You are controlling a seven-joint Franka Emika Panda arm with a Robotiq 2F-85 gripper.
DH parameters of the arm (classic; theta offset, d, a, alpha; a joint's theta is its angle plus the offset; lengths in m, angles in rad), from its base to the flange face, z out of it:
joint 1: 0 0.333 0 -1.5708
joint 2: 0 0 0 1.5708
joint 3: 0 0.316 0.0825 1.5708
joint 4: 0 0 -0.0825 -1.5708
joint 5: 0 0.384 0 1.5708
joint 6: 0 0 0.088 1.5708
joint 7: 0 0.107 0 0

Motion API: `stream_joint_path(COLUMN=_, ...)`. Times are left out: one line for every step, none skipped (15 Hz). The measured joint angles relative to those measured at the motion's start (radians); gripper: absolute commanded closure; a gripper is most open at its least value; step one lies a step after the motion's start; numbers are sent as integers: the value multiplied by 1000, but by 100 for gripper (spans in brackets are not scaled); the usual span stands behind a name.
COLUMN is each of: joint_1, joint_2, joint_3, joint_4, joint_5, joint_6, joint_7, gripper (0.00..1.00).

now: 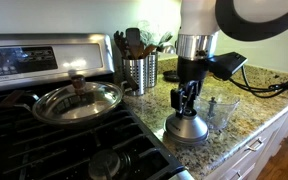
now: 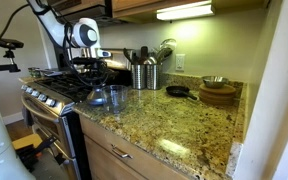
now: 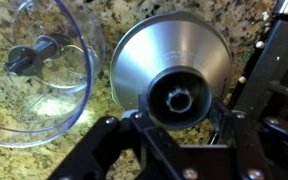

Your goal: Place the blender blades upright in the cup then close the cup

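Note:
The clear cup stands on the granite counter at the left of the wrist view, with the dark blender blades inside it. It also shows in both exterior views. Beside it the silver dome lid rests on the counter, its dark round neck pointing up. My gripper reaches straight down over the lid. Its fingers press against both sides of the neck, shut on it. The lid sits apart from the cup.
A perforated steel utensil holder stands behind the lid. A pan with a steel cover sits on the stove, whose edge runs close to the lid. Cables hang from my arm. A skillet and a metal bowl on round wooden boards stand farther along.

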Motion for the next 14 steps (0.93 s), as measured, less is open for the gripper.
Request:
stream_joint_path(joint_1=0, joint_2=0, joint_3=-1, joint_4=0, joint_5=3, joint_6=0, joint_7=0, gripper=65)
stream_joint_path(joint_1=0, joint_2=0, joint_3=-2, joint_4=1, joint_5=6, joint_6=-1, joint_7=0, gripper=65)
stream_joint_path(joint_1=-1, joint_2=0, joint_3=-2, joint_4=2, joint_5=11, joint_6=-3, joint_7=1, gripper=65)
stream_joint_path(joint_1=-1, joint_2=0, joint_3=-2, joint_4=6, joint_5=18, joint_6=-7, joint_7=1, gripper=65)
stream_joint_path(joint_1=-1, joint_2=0, joint_3=-2, joint_4=13, joint_5=25, joint_6=-15, joint_7=1, gripper=65)
stream_joint_path(joint_1=-1, joint_2=0, joint_3=-2, joint_4=23, joint_5=32, joint_6=-26, joint_7=2, gripper=65)
stream_joint_path(joint_1=-1, joint_2=0, joint_3=-2, joint_4=36, joint_5=40, joint_6=-44, joint_7=2, gripper=65)
stream_joint_path(joint_1=-1, joint_2=0, joint_3=-2, joint_4=52, joint_5=45, joint_6=-63, joint_7=3, gripper=65)
stream_joint_path(joint_1=-1, joint_2=-1, joint_3=-2, joint_4=68, joint_5=47, joint_6=-82, joint_7=5, gripper=65)
stream_joint_path(joint_1=0, joint_2=-2, joint_3=-2, joint_4=85, joint_5=48, joint_6=-101, joint_7=9, gripper=65)
stream_joint_path(joint_1=0, joint_2=-3, joint_3=-2, joint_4=102, joint_5=48, joint_6=-118, joint_7=12, gripper=65)
stream_joint_path(joint_1=1, joint_2=-5, joint_3=-2, joint_4=120, joint_5=48, joint_6=-134, joint_7=15, gripper=65)
stream_joint_path(joint_1=1, joint_2=-8, joint_3=-2, joint_4=138, joint_5=48, joint_6=-147, joint_7=17, gripper=65)
stream_joint_path(joint_1=1, joint_2=-12, joint_3=-2, joint_4=154, joint_5=48, joint_6=-160, joint_7=19, gripper=65)
